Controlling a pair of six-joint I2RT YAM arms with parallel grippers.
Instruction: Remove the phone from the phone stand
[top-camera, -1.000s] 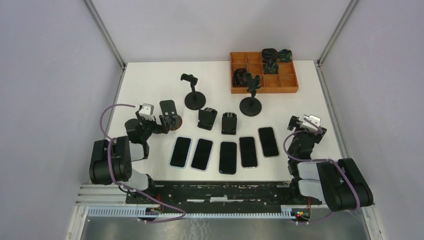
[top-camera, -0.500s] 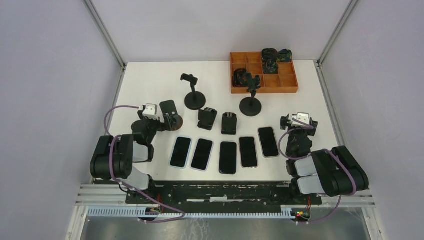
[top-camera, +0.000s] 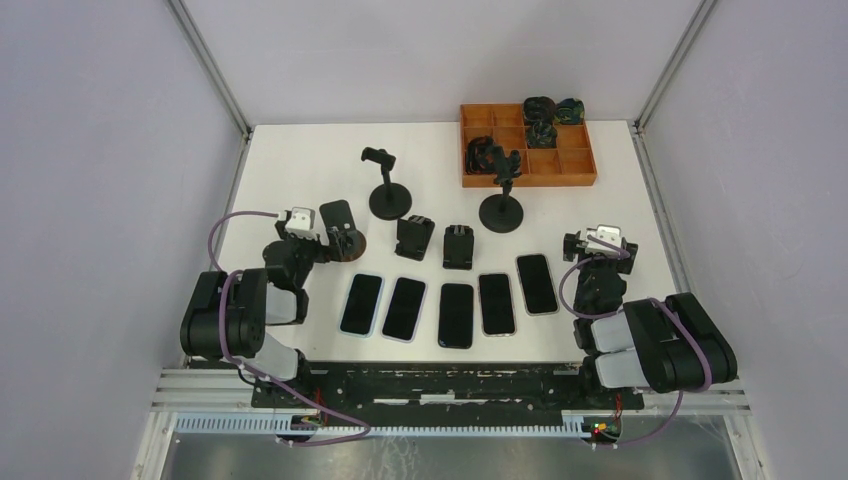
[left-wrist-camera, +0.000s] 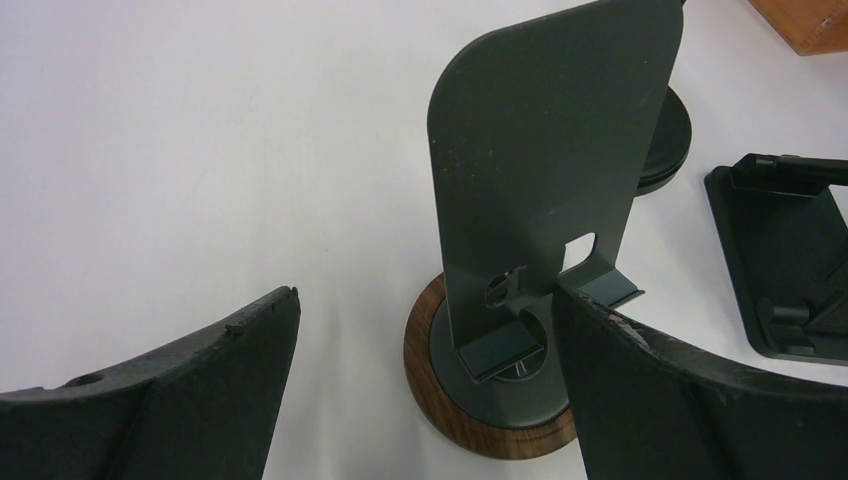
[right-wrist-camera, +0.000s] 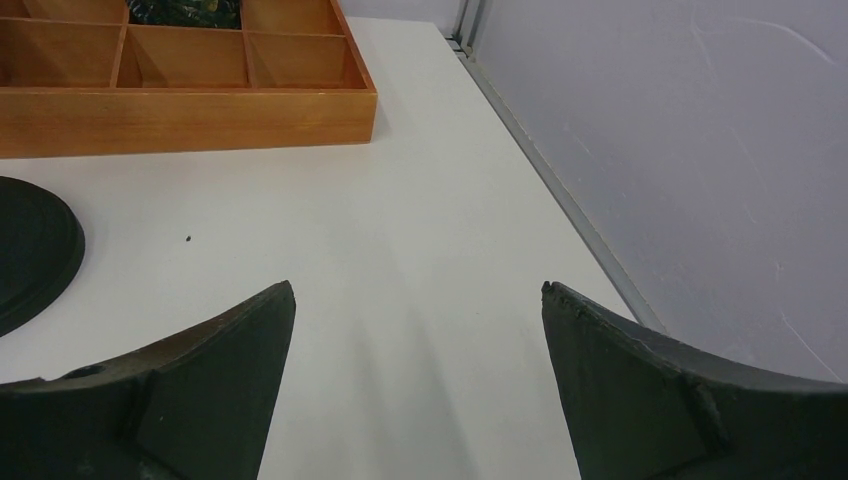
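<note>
While the left gripper (left-wrist-camera: 425, 300) hangs released, jaws wide beside the wood-based phone stand (left-wrist-camera: 550, 150), five phones (top-camera: 455, 313) lie flat in a row on the table (top-camera: 300, 160) right of it; right gripper (right-wrist-camera: 418, 290) also released, low over the table near the wooden tray (right-wrist-camera: 190, 100)

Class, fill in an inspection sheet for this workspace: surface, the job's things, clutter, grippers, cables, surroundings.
Surface: white table, one tiny dark speck.
Job's things: five phones lying flat in a row; wooden-based stand holds no phone.
Clutter: two clamp stands, two folding stands, wooden tray with dark items.
Grippers: left gripper open, facing the wooden-based stand; right gripper open, empty.
Cables: purple cable looped on each arm.
Surroundings: grey walls, metal posts.
</note>
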